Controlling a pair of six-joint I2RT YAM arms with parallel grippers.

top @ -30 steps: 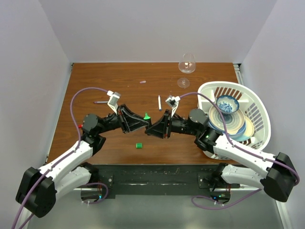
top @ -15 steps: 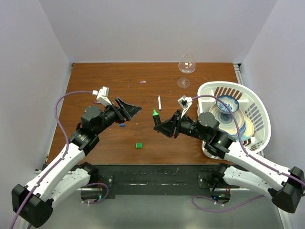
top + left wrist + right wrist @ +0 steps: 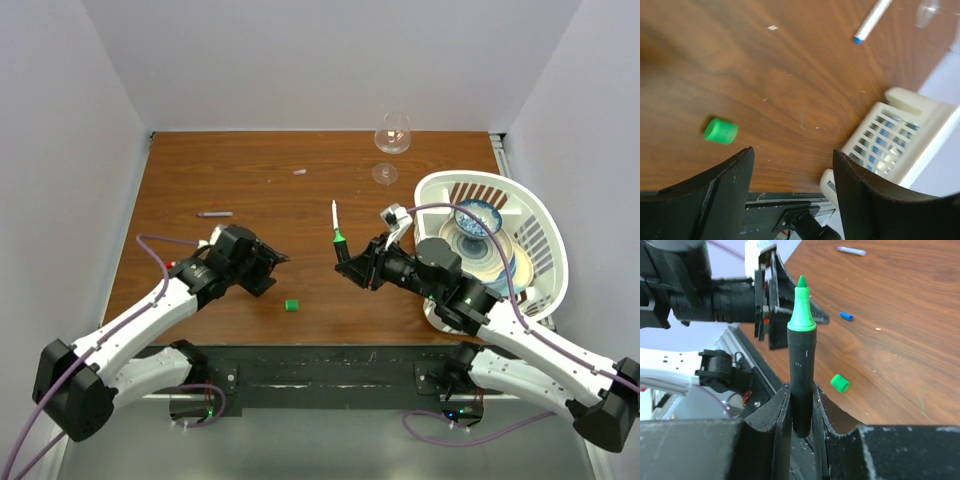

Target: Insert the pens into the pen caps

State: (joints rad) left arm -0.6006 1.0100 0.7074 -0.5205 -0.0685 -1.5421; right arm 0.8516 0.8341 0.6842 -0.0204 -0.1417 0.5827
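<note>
The right gripper [image 3: 801, 390] was clenched on a thick black marker with a bare green tip [image 3: 801, 352], gripping it by the lower barrel so that the tip stuck out well past the fingers. From above, that marker [image 3: 340, 243] sat near the middle of the brown wooden table [image 3: 250, 180], with its green tip just short of the near end of a slim white pen with a blue tip [image 3: 334, 213] that lay flat on the wood; whether the two touched could not be told. The left gripper [image 3: 793, 155] was released and held nothing, its jaws spread wide above the table. A small green plastic cap [image 3: 720, 131] lay on its side just off the left-hand finger in that wrist view, and between the two arms in the top view. A tiny blue cap [image 3: 846, 316] lay on the wood near the left gripper. A thin grey pen [image 3: 214, 214] rested farther to the left, and a pale pink cap [image 3: 299, 172] lay towards the far edge, both well apart from the grippers. A clear wine glass [image 3: 392, 135] was at the far edge, and a white slatted plastic basket [image 3: 480, 180] holding stacked dishes filled the right side.
</note>
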